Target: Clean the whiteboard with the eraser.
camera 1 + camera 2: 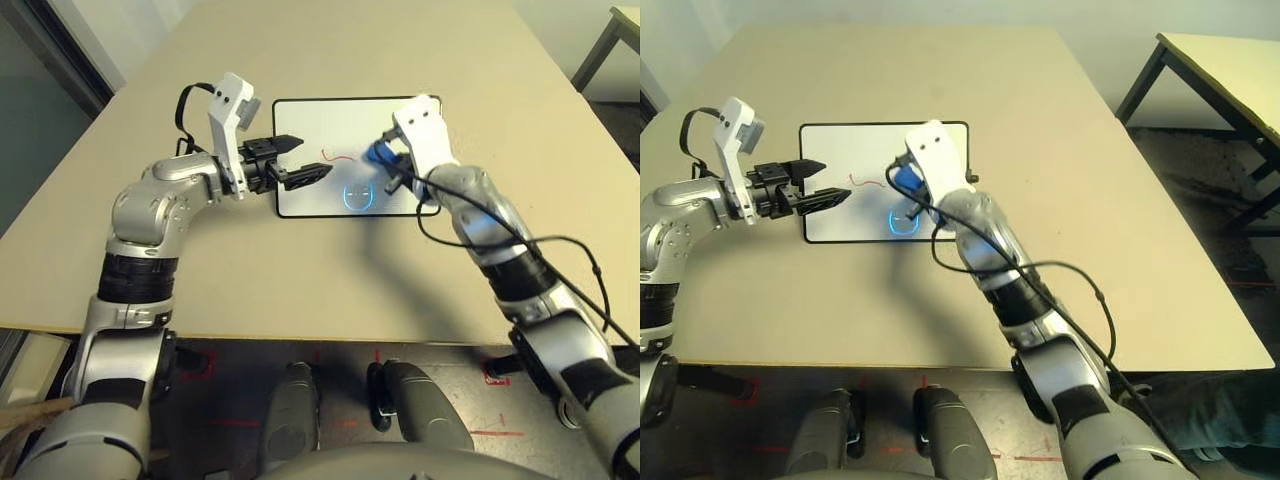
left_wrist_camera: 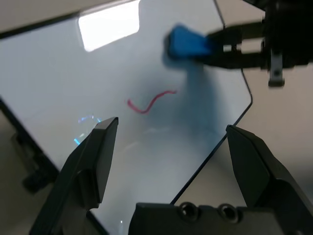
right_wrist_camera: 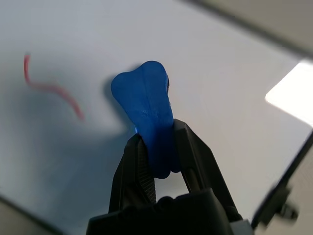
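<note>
The whiteboard lies flat on the tan table, white with a thin black frame. A red squiggle crosses its middle and a faint blue ring sits near its front edge. My right gripper is shut on the blue eraser, whose tip rests over the board just right of the squiggle. My left gripper hovers open over the board's left part, fingers pointing toward the squiggle, with nothing between them.
The tan table stretches wide around the board. A second table stands off to the right across a gap of floor. A black cable loops along my right forearm.
</note>
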{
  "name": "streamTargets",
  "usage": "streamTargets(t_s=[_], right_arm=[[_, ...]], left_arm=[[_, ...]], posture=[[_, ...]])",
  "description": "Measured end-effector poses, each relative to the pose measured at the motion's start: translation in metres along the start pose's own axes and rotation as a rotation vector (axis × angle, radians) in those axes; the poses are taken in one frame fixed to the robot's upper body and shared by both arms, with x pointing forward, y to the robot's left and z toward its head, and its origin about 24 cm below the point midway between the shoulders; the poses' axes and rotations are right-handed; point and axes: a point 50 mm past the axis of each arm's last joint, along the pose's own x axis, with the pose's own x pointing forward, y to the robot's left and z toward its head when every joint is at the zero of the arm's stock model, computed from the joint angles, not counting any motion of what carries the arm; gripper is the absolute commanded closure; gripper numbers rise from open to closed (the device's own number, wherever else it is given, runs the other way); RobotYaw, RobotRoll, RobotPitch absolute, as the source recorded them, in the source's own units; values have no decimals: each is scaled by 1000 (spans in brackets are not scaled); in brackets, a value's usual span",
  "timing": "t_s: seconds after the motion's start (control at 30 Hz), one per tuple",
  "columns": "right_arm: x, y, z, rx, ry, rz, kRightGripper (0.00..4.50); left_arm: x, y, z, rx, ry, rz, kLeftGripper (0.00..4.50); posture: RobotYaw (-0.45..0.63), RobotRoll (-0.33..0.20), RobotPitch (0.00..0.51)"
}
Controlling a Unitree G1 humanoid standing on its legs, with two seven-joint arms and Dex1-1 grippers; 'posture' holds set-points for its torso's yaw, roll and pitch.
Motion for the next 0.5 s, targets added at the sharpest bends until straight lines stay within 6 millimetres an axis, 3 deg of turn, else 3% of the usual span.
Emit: streamTargets(t_s=[0.17, 0.37, 0.5], right_arm=[[4, 24, 4, -43, -19, 90, 3716], [-1, 65, -13, -121, 8, 251, 3716], [0, 64, -18, -140, 34, 263, 3717]], left_arm=[[-4, 1, -7, -12, 22, 11, 0], [-4, 1, -7, -11, 23, 14, 0], [-4, 1, -8, -12, 24, 16, 0]], posture=[[15, 0, 140], [17, 0, 137], [14, 0, 135]])
